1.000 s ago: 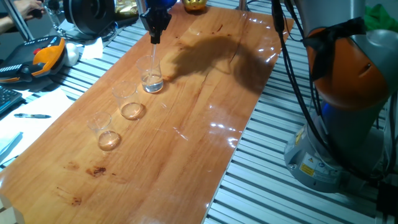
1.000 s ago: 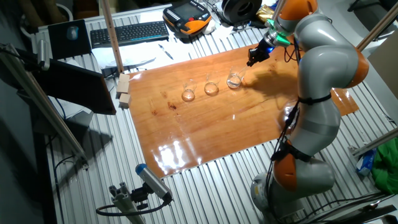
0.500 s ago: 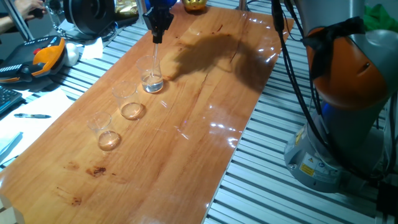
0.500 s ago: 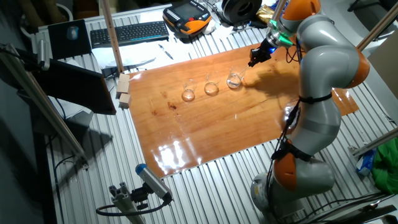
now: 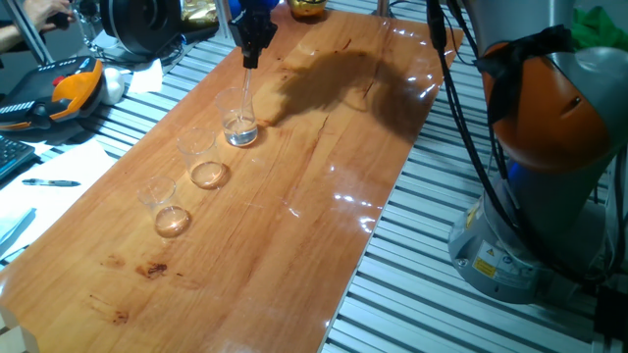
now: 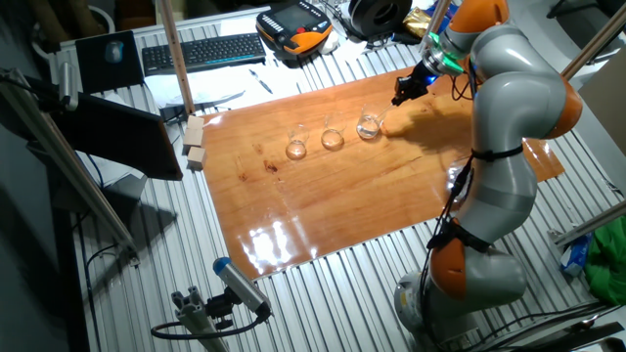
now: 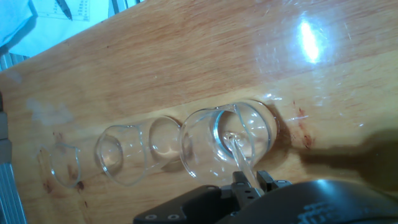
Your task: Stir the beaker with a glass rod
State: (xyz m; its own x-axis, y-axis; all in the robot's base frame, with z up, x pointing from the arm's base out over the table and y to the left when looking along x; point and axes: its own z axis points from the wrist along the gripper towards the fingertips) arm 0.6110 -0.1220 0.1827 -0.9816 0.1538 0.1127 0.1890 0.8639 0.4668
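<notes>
In one fixed view the tabletop [image 5: 294, 235] runs as a long wooden board, and three glass vessels stand in a line near its left long edge: the beaker [image 5: 238, 120] with the colourless bottom is farthest along, toward the far end, then a middle beaker [image 5: 203, 160] and a near beaker [image 5: 165, 208], both amber at the base, each apart from its neighbour. The gripper [image 5: 251, 57] hangs above the beaker with its jaws pinching the top of the glass rod [image 5: 244, 96], which drops almost upright into the beaker's mouth. Off the left edge lie an orange pendant [image 5: 71, 86] and papers on the slatted bench; the robot base [image 5: 549, 157] stands past the right edge, and cables [image 5: 461, 118] hang there. The broad right half of the board and the near end lie bare. In the other fixed view the same row sits toward the board's far long edge, the beaker [image 6: 369, 125] at the end nearest the arm [image 6: 509, 108], with the gripper [image 6: 402, 94] just above and beside it; two wooden blocks [image 6: 195, 142] rest at the board's left end, and a keyboard [image 6: 201, 51] lies beyond the far edge. In the hand view the rod [image 7: 239, 157] rises from between the jaws into the beaker [image 7: 227, 142], its tip inside near the bottom; the middle beaker [image 7: 134, 152] lies just to the left, the third at the frame's left side, and the board's edge with papers shows at top left.
</notes>
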